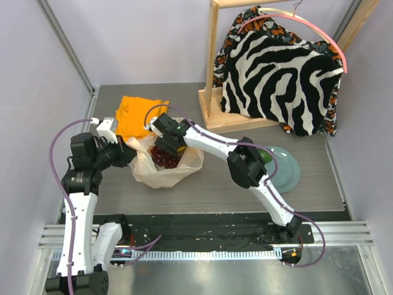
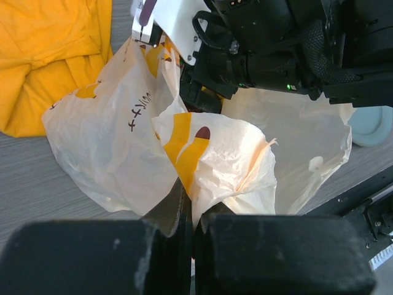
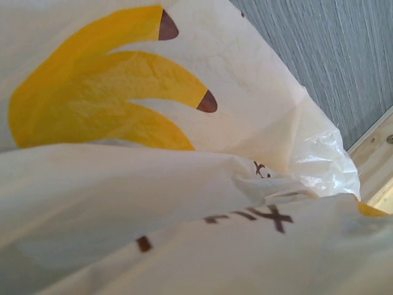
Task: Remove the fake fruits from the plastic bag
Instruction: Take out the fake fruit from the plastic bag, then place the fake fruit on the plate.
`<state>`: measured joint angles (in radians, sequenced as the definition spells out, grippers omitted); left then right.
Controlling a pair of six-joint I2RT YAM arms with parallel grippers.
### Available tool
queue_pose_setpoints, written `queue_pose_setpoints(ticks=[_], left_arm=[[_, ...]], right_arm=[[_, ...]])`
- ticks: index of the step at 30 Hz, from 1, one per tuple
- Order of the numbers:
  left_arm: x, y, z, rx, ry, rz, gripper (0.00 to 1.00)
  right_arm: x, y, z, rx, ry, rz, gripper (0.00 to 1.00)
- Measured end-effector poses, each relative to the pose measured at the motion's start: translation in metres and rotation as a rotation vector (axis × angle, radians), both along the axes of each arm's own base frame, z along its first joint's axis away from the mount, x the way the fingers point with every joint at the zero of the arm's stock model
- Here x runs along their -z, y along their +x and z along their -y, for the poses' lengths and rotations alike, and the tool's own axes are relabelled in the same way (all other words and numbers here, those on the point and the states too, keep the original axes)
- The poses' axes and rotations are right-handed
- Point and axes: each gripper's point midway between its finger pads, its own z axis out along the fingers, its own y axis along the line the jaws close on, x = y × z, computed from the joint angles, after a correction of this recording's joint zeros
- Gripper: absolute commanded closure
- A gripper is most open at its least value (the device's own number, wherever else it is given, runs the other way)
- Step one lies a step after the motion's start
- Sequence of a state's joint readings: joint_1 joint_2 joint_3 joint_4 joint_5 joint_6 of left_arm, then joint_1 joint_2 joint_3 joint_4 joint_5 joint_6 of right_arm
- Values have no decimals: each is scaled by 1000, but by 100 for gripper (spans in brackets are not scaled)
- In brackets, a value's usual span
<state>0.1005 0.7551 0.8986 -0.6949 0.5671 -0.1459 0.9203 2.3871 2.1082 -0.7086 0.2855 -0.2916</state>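
Crinkly, thin, translucent plastic bag

blocked: plastic bag mouth, right arm inside | behind: orange cloth | passable: table front

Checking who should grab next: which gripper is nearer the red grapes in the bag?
Right. The right gripper hangs at the mouth of the plastic bag, right by the grapes; the left gripper sits at its left edge, jaws shut on the plastic.

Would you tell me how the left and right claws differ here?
The left claw pinches the plastic bag's edge from outside; the right claw reaches into its mouth, over the grapes. The left claw is shut; the right claw's jaws are hidden. Both are at the bag.
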Motion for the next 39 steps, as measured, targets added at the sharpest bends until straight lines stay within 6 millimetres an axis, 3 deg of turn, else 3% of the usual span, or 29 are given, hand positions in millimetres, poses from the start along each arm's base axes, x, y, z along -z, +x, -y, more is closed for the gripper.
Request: queue_pose_setpoints(ticks=[2, 5, 11, 14, 20, 23, 27, 30, 32, 35, 39], left_arm=[[-1, 1, 0, 0, 0, 4, 100], [-1, 2, 0, -1, -1, 7, 100], [-2, 6, 0, -1, -3, 12, 100], [-2, 9, 0, -1, -4, 15, 100], [-3, 17, -1, -4, -6, 27, 99], [-5, 21, -1, -6, -10, 35, 99], [-6, 25, -2, -14, -18, 37, 99], [-8, 28, -3, -17, -16, 36, 99], [-11, 31, -3, -18, -15, 38, 99], [-13, 35, -3, -18, -15, 40, 99], [-14, 39, -3, -15, -15, 37, 99]], right_arm=[[-1, 1, -1, -9, 2, -2, 48], [-5, 0, -5, -32, 12, -12, 55], [-26, -24, -14, -121, 93, -109, 59], [-60, -48, -7, -170, 149, -153, 59], [-167, -97, 12, -318, 354, -160, 62], [-211, -118, 19, -394, 472, -172, 62], [-240, -125, 23, -433, 560, -184, 62], [-245, -116, 34, -410, 561, -158, 63], [-246, -105, 58, -360, 538, -110, 66], [-250, -82, 120, -214, 474, 13, 67], [-253, -57, 245, 102, 338, 250, 67]])
